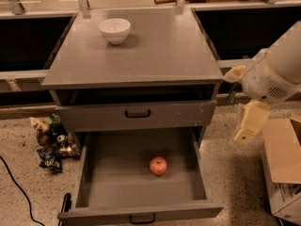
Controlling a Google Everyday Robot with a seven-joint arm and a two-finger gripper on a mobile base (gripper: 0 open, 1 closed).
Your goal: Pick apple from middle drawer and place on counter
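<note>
Gripper: hanging right of the open drawer, apart from the apple; open.
Apple: on the drawer floor, right of centre.
Counter: white bowl at back left.

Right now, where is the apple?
In the camera view, the apple lies on the floor of the open middle drawer, a little right of its centre. The robot's tool hangs outside the drawer, toward the picture's right side.

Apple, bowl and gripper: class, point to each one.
apple [158, 165], camera view, red skin at its middle
bowl [114, 30], camera view, white outer wall
gripper [245, 128], camera view, pale lower part, right of the drawer [117, 185]
</note>
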